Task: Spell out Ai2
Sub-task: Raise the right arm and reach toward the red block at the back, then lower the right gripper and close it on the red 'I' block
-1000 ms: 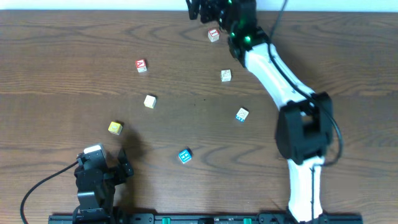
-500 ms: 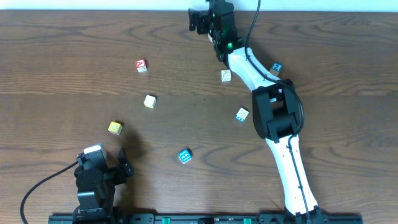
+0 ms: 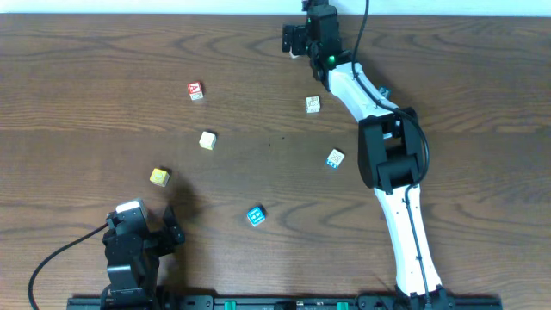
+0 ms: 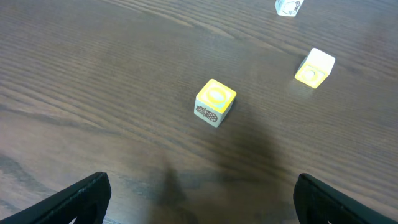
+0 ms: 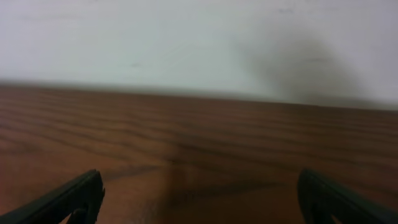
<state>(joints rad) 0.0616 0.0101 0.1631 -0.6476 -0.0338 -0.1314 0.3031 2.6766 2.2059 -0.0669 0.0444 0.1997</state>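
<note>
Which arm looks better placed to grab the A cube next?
Right, probably: the right gripper, open, reaches over the far edge, nearer the A cube; the left gripper sits open at the near edge.

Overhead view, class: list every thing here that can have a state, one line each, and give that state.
left gripper: open, holding nothing.
right gripper: open, holding nothing.
A cube: lying free, letter face up.
cream cube: lying free, not gripped.
yellow cube: lying free, not gripped.
cyan cube: lying free, not gripped.
</note>
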